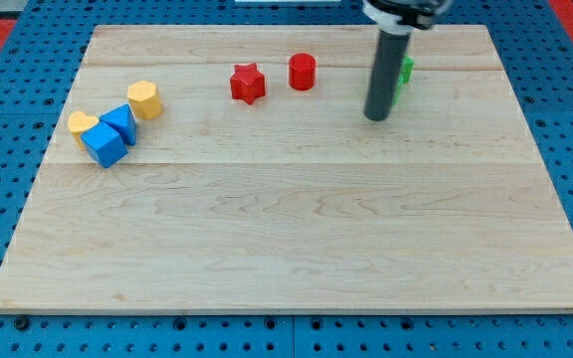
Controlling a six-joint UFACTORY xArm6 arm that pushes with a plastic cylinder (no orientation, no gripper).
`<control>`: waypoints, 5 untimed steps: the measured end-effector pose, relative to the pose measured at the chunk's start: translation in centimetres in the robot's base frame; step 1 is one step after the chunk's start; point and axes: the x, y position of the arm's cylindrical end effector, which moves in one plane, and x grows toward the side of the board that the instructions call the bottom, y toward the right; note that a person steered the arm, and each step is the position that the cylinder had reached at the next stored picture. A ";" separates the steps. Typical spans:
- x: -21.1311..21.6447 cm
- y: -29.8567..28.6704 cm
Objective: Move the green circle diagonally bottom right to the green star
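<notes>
A: What sits nearest on the worktop point(296, 249)?

B: Bare wood first. Further up, at the view's left, a blue cube point(102, 145) touches a blue triangle point(119, 121), with a yellow heart point(82, 124) against their left side and a second yellow block point(144, 99) just beside them to the upper right.

A: And beyond that?

B: A red star point(248, 83) and a red cylinder point(302, 72) stand near each other, apart.

A: Where's my tip point(377, 117)?

B: Right of the reds, down on the wood. There is no gripper, only the rod.

A: The green pieces?

B: One green block point(404, 72) peeks out behind the rod's right side, just above the tip; probably touching the rod, shape unclear
</notes>
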 end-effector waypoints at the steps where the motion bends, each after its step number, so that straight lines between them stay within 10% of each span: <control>1: -3.5 -2.3; 5: 0.3 5.7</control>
